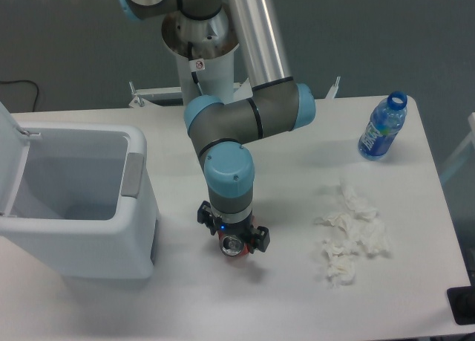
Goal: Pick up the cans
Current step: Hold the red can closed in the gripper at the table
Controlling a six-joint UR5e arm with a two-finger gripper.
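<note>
Nearest you, the small crushed red aluminium can [233, 245] with its silver top sits low against the white table [223, 304], just right of the open white plastic bin [74, 207]. Your black two-finger gripper [233, 241] straddles it; you cannot tell whether the jaws are clamped yet. By my judgement lifting remains. Beyond lie crumpled white tissues [350, 233] and, farthest right of the bin, a blue-labelled plastic bottle [381, 129].

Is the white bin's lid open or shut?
Open: the white bin shows its bare inside from above, and its lid stands raised at the left edge.
</note>
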